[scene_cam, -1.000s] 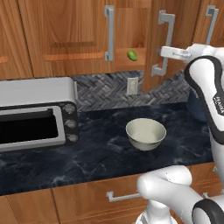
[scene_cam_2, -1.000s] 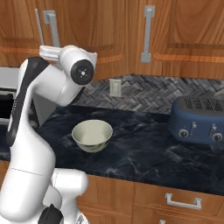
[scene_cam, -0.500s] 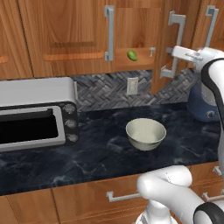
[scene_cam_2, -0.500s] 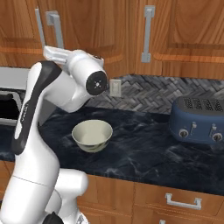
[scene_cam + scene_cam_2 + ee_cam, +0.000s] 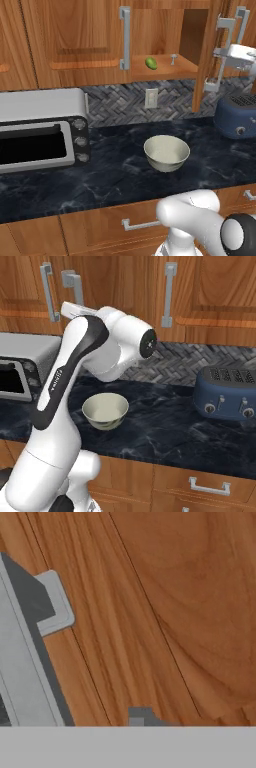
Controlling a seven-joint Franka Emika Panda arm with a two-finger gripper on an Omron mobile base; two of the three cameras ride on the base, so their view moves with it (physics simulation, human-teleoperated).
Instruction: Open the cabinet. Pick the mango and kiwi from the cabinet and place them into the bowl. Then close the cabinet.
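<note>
The cabinet's right door (image 5: 206, 55) stands swung out, seen almost edge-on; the left door (image 5: 75, 40) is closed. On the bared shelf lies the green mango (image 5: 151, 63). The kiwi is hidden. My gripper (image 5: 223, 55) is up at the open door's grey bar handle (image 5: 219, 30), pressed against it. The hand view looks straight at the door panel (image 5: 165, 602), with the handle (image 5: 25, 662) to the left of the gripper (image 5: 145, 717), whose dark tips sit together, nothing between them. The off-white bowl (image 5: 166, 152) (image 5: 105, 410) rests on the dark counter, holding nothing.
A silver toaster oven (image 5: 40, 130) sits at the counter's left and a blue toaster (image 5: 227, 393) at its right. A wall outlet (image 5: 150, 97) is on the tiled backsplash. Drawers with horizontal handles (image 5: 137, 224) run below the counter edge.
The right cabinet door has swung further open toward the right, my gripper moving with its handle. More of the shelf now shows.
</note>
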